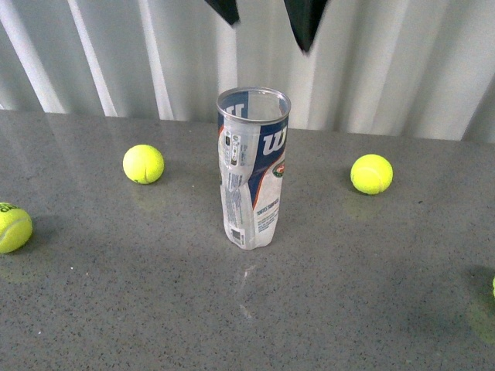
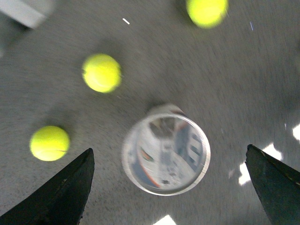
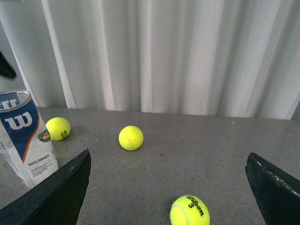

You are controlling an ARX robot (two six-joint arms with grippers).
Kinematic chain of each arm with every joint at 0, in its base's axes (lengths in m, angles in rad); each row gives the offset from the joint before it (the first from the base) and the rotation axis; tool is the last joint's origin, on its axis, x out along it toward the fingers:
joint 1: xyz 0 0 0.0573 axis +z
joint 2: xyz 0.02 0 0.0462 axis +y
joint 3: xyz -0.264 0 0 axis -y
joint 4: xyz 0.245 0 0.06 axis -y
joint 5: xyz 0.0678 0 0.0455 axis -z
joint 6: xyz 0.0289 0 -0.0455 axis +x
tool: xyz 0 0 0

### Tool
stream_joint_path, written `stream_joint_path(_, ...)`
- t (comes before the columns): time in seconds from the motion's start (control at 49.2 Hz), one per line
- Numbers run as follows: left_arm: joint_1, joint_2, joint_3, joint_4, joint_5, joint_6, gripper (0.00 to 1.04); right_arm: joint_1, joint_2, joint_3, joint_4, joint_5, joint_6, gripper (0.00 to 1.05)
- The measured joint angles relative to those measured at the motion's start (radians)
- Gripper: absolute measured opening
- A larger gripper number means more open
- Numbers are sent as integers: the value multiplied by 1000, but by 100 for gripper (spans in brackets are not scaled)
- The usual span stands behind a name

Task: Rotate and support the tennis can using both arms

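The tennis can stands upright and empty in the middle of the grey table, with its silver rim on top and the navy W label facing me. My left gripper hangs open high above it; only two black fingertips show at the top edge. In the left wrist view, which is blurred, the left gripper looks straight down into the can's open mouth between its wide-spread fingers. My right gripper is open and empty, low over the table, with the can off to one side of it.
Yellow tennis balls lie on the table left of the can, right of it and at the left edge. One ball lies beyond the right gripper's fingertips. A white pleated curtain closes the back.
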State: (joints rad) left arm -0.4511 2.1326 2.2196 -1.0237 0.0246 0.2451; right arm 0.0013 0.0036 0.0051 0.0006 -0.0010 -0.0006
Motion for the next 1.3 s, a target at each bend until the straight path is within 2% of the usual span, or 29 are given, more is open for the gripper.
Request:
stream_joint_path(0.061, 18, -62, -47, 75, -5, -82, 98, 0, 0, 0, 0, 1, 0, 98)
stream_joint_path(0.284, 32, -111, -71, 95, -14, -166, 98, 0, 0, 0, 0, -1, 0, 98)
stream_joint_path(0.325, 28, -146, -170, 237, -112, -182, 93, 0, 0, 0, 0, -1, 0, 98)
stream_joint_path(0.366, 27, -201, -328, 454, -251, -201, 86, 0, 0, 0, 0, 0, 0, 98)
stream_joint_path(0.386, 27, -217, -372, 508, -282, -204, 84, 0, 0, 0, 0, 0, 0, 98)
stream_joint_path(0.427, 32, -288, -553, 719, -358, -214, 77, 0, 0, 0, 0, 0, 0, 98)
stream_joint_path(0.488, 43, -370, -747, 953, -373, -221, 69, 0, 0, 0, 0, 4, 0, 98)
stream_joint_path(0.508, 53, -416, -847, 1087, -370, -223, 65, 0, 0, 0, 0, 4, 0, 98)
stream_joint_path(0.528, 58, -435, -886, 1138, -368, -224, 63, 0, 0, 0, 0, 3, 0, 98)
stream_joint_path(0.589, 90, -533, -1085, 1437, -351, -228, 52, 0, 0, 0, 0, 3, 0, 98)
stream_joint_path(0.65, 121, -613, -1215, 1578, -334, -230, 43, 0, 0, 0, 0, 3, 0, 98)
stream_joint_path(0.752, 178, -723, -1409, 1697, -311, -238, 27, 0, 0, 0, 0, -1, 0, 98)
stream_joint_path(0.894, 224, -802, -1634, 1761, -249, -247, 3, 0, 0, 0, 0, 0, 0, 98)
stream_joint_path(1.301, 329, -1057, -1958, 1823, -146, -248, 4, 0, 0, 0, 0, 0, 0, 98)
